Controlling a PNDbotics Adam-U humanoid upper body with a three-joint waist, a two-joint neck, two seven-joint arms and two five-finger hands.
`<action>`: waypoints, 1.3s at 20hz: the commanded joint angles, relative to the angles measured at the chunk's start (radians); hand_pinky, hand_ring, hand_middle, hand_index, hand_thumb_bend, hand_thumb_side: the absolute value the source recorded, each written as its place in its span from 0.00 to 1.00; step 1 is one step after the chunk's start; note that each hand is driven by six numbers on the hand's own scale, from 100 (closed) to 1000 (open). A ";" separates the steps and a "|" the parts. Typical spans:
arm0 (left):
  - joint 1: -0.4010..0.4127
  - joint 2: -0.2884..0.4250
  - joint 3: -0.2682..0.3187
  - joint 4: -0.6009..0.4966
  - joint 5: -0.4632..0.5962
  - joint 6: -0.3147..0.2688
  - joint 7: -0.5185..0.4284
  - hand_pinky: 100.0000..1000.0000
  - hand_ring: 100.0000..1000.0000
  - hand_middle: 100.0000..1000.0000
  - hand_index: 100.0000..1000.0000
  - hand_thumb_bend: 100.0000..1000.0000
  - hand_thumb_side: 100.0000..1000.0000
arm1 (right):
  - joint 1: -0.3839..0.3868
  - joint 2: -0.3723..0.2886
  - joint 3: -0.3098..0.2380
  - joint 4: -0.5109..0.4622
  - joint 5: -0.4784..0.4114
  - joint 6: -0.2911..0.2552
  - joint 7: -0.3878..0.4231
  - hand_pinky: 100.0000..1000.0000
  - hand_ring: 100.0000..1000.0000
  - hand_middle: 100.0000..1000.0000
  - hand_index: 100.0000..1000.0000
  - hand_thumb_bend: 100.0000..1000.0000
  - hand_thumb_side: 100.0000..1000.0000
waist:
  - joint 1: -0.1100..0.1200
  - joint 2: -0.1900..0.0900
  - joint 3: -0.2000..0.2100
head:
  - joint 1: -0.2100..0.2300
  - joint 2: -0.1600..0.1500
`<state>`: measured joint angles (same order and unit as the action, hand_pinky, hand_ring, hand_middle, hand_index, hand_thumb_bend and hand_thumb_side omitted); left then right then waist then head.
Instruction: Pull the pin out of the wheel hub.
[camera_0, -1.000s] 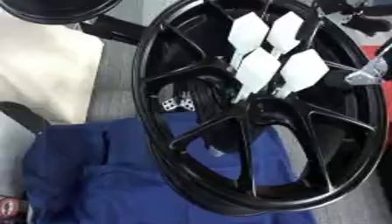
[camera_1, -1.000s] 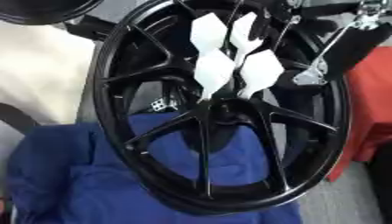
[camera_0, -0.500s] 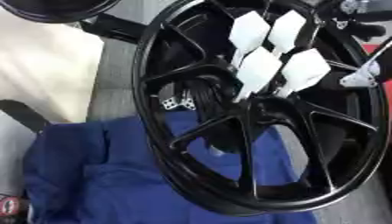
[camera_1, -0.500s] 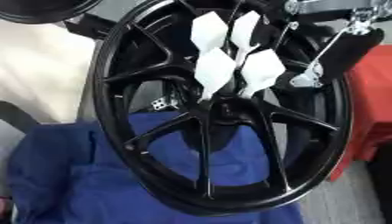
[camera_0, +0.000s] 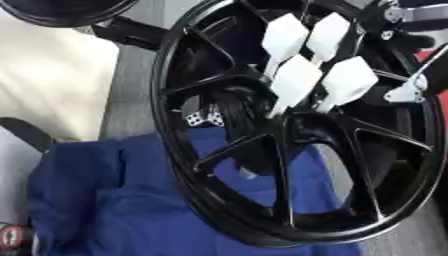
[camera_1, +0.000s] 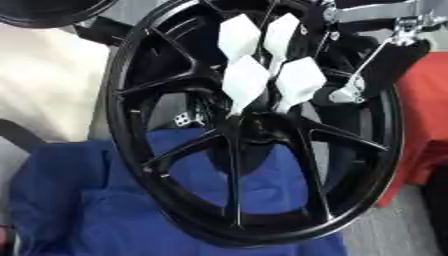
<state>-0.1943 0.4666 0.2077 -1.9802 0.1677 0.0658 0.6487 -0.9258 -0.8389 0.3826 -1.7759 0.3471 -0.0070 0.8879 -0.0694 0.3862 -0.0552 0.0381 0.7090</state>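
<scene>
The black wheel hub (camera_1: 262, 235) stands tilted on a blue cloth and fills most of both views. Several white pins with thick cube-like heads (camera_0: 296, 80) stick out of its centre, their thin stems meeting where the spokes join. My right arm comes in from the upper right, over the rim. My right hand (camera_1: 348, 94) shows as a dark shape with a silver piece, just right of the pin heads and close to them. It is black against the black wheel, so I cannot make out whether it touches a pin. My left hand is out of sight.
The blue cloth (camera_0: 105, 200) covers the lower left. A cream surface (camera_0: 52, 75) lies at the left, and part of another black wheel (camera_0: 61, 10) shows at the top left. Something red (camera_1: 424, 100) stands at the right. Small silver pieces (camera_0: 201, 118) sit behind the spokes.
My right arm has come a little lower at the upper right. The wheel and the white pins have not moved.
</scene>
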 joint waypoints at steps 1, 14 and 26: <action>-0.008 0.014 0.006 -0.020 0.001 -0.001 -0.003 0.75 0.70 0.66 0.70 0.51 0.51 | -0.011 -0.013 -0.005 0.006 0.008 0.003 -0.005 0.18 0.06 0.65 0.76 0.31 0.10 | 0.005 -0.017 0.001 | -0.003 -0.014; -0.010 0.012 0.007 -0.020 0.002 -0.001 -0.003 0.75 0.70 0.66 0.70 0.51 0.51 | -0.014 0.006 0.013 0.031 0.007 0.000 -0.020 0.16 0.04 0.59 0.70 0.25 0.14 | 0.005 -0.014 0.004 | -0.003 -0.014; -0.009 0.011 0.010 -0.020 0.004 0.001 0.000 0.75 0.70 0.66 0.70 0.51 0.51 | -0.013 0.010 0.018 0.028 -0.045 0.013 -0.043 0.10 0.00 0.45 0.53 0.17 0.10 | 0.004 -0.015 0.004 | -0.001 -0.011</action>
<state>-0.1953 0.4657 0.2077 -1.9802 0.1696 0.0661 0.6486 -0.9263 -0.8135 0.4073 -1.7414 0.3164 0.0030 0.8502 -0.0696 0.3883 -0.0519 0.0373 0.7085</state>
